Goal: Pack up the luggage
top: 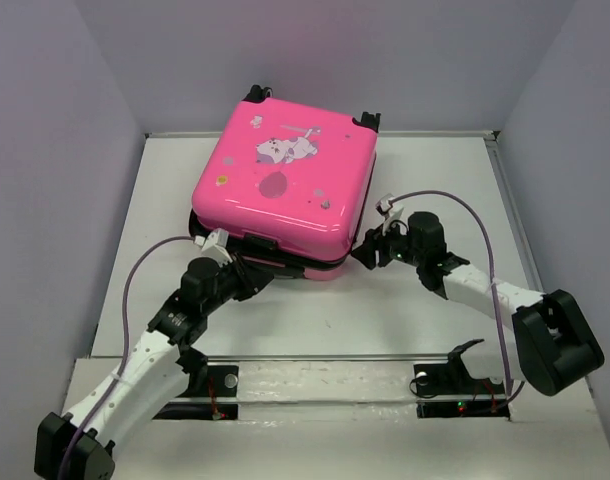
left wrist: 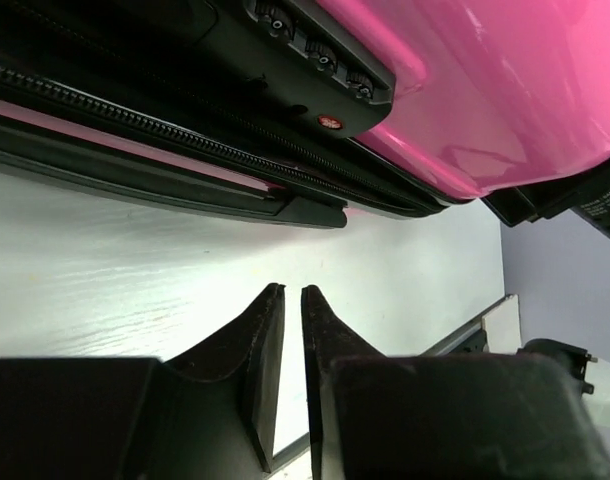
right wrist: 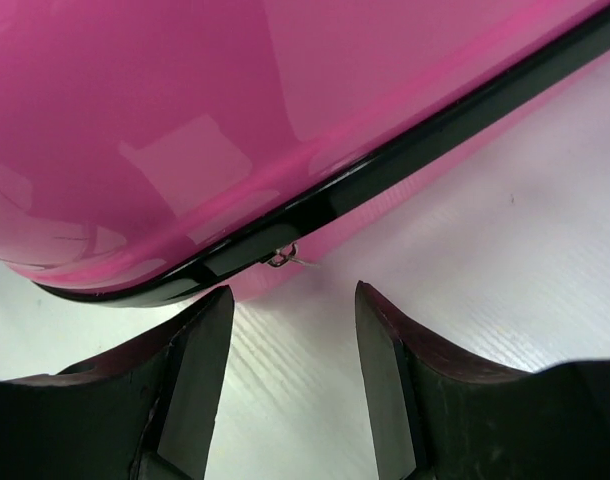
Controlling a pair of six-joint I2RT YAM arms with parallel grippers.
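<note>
The luggage [top: 285,185], a hot-pink hard-shell case with a white cartoon print, lies flat at the table's middle with its printed side up. My left gripper [top: 268,277] is at its front left edge; in the left wrist view [left wrist: 293,292] the jaws are nearly shut and empty, just short of the black zipper band [left wrist: 185,140] and the combination lock [left wrist: 320,55]. My right gripper [top: 365,252] is at the front right corner; in the right wrist view [right wrist: 293,292] it is open and empty, facing the zipper band [right wrist: 385,180] and a small metal zipper pull [right wrist: 283,258].
The white table [top: 435,180] is enclosed by grey walls at the back and both sides. A raised ledge [top: 315,375] with the arm bases runs along the near edge. The case's wheels [top: 257,92] point to the back wall.
</note>
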